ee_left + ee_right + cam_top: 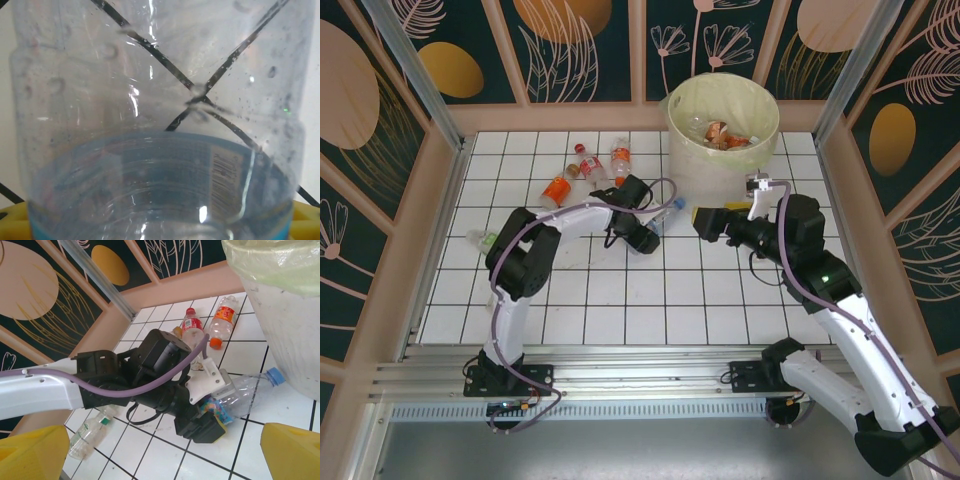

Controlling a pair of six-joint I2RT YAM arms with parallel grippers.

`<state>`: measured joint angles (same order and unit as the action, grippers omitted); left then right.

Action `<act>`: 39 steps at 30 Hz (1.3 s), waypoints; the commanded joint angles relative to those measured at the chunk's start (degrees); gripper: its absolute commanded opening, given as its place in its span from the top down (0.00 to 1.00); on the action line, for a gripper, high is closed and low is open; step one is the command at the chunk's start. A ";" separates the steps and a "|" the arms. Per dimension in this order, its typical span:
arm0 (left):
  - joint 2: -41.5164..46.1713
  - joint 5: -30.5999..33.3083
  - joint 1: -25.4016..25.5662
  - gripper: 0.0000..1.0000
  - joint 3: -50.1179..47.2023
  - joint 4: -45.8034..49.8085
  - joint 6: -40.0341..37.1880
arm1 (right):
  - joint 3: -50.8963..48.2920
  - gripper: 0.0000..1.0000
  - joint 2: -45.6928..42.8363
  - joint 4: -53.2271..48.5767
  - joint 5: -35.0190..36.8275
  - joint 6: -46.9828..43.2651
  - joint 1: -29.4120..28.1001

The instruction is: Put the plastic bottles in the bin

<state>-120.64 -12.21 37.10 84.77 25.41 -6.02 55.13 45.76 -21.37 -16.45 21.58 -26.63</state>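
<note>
The left end effector (pixel 210 421) is down on the white tiled desk (pixel 620 300), its yellow fingers (pixel 10 222) set on either side of the blue-capped bottle (pixel 245 390) and closing on the blue-labelled body, but it is still partly open around that bottle. The bottle lies on its side near the middle of the desk, cap towards the bin (pixel 720 160) and just short of its wall. In the left wrist view the clear body stretches from one finger to the other, with the desk's grid lines showing through it. The right end effector (pixel 705 222) hovers just beside that bottle, on the near side of the bin, its yellow fingers (pixel 290 450) spread wide with nothing between them. The bin stands at the far edge of the desk and has several bottles lying in it (pixel 720 132). Three bottles with red or orange labels (pixel 588 165) lie close together to the left of the bin, beyond the left arm, and a green-capped bottle (pixel 480 240) lies on its side near the desk's left edge.
</note>
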 commanded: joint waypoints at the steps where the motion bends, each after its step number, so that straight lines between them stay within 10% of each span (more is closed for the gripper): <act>1: 2.22 -0.80 0.43 0.41 -2.51 -3.44 2.21 | -1.21 0.01 -0.56 0.78 -0.52 0.72 -0.29; 25: 25.67 -22.30 0.43 0.40 -30.19 -47.66 29.00 | -8.83 0.03 1.64 11.52 5.32 18.65 0.79; 39: 29.58 -22.21 2.96 0.39 -35.63 -55.09 33.43 | -5.36 0.04 15.21 24.62 -0.29 20.22 -0.27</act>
<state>-92.29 -33.65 39.38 49.78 -25.76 26.09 47.00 59.33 -1.69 -16.19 41.95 -26.33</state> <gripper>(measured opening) 0.606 0.963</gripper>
